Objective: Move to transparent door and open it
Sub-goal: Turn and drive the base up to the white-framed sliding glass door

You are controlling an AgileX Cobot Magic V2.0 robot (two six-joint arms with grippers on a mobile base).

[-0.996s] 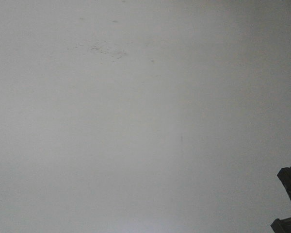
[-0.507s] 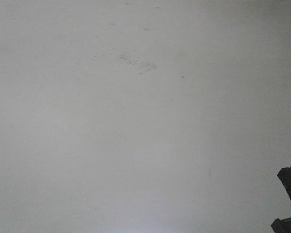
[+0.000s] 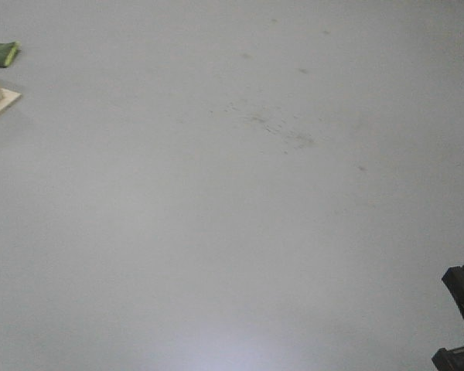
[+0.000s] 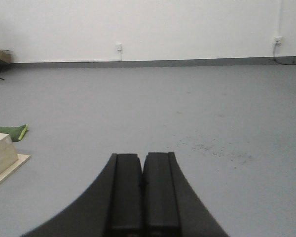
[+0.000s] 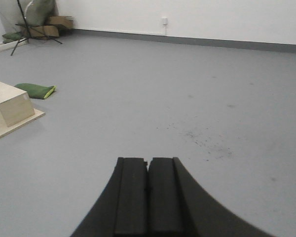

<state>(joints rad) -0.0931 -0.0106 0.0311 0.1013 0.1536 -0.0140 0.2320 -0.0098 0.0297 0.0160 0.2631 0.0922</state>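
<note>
1. The left gripper (image 4: 142,159) has its fingers pressed flat together. No gap, nothing held.
2. The right gripper (image 5: 148,163) is the same: jaws closed pad to pad, empty.
3. Both grippers point forward, roughly level, out over the floor (image 4: 197,108) and touch nothing.
4. The floor is smooth and grey. A patch of dark scuff specks (image 4: 222,150) lies ahead, slightly right of both grippers.
5. At the far side there is a white wall (image 4: 187,24) with a grey skirting (image 4: 187,62) and a wall socket (image 4: 118,47).
6. Off to the left, a pale wooden box (image 5: 10,103) sits on a flat board (image 5: 19,124). A green pad (image 5: 35,90) lies on the floor just beyond it.
7. The right wrist view best shows the far-left corner, with stand legs (image 5: 34,30), cardboard boxes (image 5: 59,22) and a sack (image 5: 37,9).
8. Only the left wrist view shows a second socket (image 4: 278,39) far right, with a lead hanging from it.
9. The front view looks down at bare floor. It catches the pad and the board corner at its top-left edge, the scuffs at centre-right, and a dark arm part (image 3: 460,325) at the lower-right edge. That part is the right gripper's jaws.
10. The transparent door is not in any view, so its position can't be told.
</note>
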